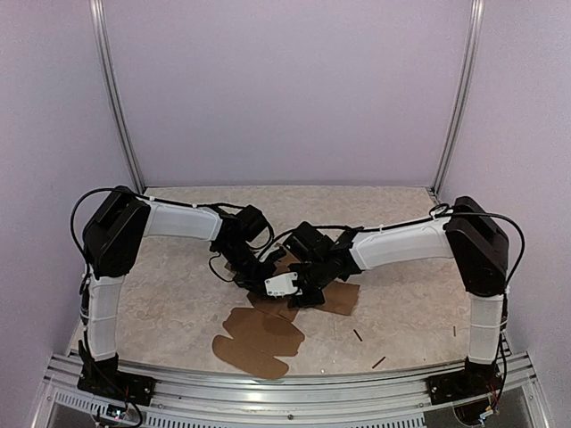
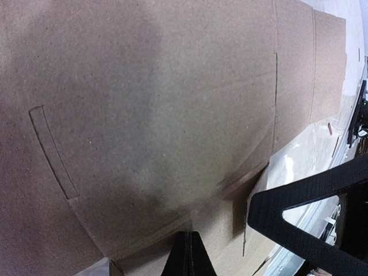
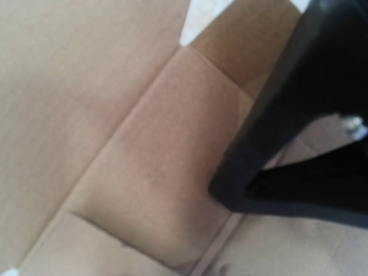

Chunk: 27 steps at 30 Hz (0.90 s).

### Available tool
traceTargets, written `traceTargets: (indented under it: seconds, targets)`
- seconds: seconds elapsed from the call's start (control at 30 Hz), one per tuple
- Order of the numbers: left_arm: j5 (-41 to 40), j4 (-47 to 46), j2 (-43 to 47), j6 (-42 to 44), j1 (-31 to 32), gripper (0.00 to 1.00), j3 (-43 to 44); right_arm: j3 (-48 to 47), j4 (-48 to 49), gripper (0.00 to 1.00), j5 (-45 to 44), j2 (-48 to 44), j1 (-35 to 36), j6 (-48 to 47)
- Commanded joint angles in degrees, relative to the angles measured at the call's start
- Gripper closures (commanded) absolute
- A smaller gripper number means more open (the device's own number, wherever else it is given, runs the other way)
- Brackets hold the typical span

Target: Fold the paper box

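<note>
The paper box (image 1: 259,341) is a flat brown die-cut cardboard sheet lying on the table, and its far part runs under both grippers. In the left wrist view the cardboard (image 2: 161,103) fills the frame, with a curved slot and fold lines. My left gripper (image 2: 190,241) is shut, its fingertips pressed together against the sheet. A black finger of the right gripper (image 2: 299,213) sits just to its right. From above, the left gripper (image 1: 264,276) and right gripper (image 1: 300,292) meet over the sheet's middle. The right wrist view is blurred: creased cardboard (image 3: 149,161) and one black finger (image 3: 276,132).
Three tiny dark sticks (image 1: 357,335) (image 1: 378,362) (image 1: 454,331) lie on the marbled tabletop (image 1: 169,303) to the right of the sheet. An aluminium rail (image 1: 294,385) runs along the near edge. Pale walls with metal posts close in the back and sides.
</note>
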State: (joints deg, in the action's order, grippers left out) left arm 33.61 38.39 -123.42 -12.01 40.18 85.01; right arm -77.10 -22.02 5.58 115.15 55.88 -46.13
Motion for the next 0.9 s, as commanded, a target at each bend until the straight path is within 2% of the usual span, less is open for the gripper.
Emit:
traceTargets:
  seconds: [0.0, 0.23, 0.37, 0.47, 0.57, 0.73, 0.87]
  targets:
    - [0.09, -0.4, -2.93, 0.35, 0.15, 1.0, -1.11, 1.85, 1.27, 0.6, 0.11, 3.24, 0.42, -0.25]
    - [3.23, -4.15, 1.98, -1.76, -2.65, 1.0, -1.63, 6.56, 2.8, 0.6, -1.55, 4.93, 0.52, -1.75]
    - [2.8, -7.66, 9.12, -3.25, -5.71, 0.82, -2.42, 8.26, 2.9, 0.6, -1.73, 4.72, 0.54, -1.98]
    - [-1.73, -11.22, 15.28, -5.2, -9.11, 0.65, -5.28, 9.95, 3.39, 0.6, -1.4, 3.54, 0.52, -2.71]
    - [-7.72, -13.23, 18.88, -7.15, -12.46, 0.55, -8.83, 10.82, 3.19, 0.6, -1.11, 2.66, 0.5, -3.48]
    - [-13.97, -13.11, 18.09, -7.72, -13.89, 0.47, -12.19, 11.86, 2.21, 0.6, -0.86, 1.34, 0.64, -4.96]
    - [-13.21, -14.25, 15.46, -8.48, -13.9, 0.44, -13.13, 13.98, 3.0, 0.6, -0.96, -0.08, 0.73, -6.25]
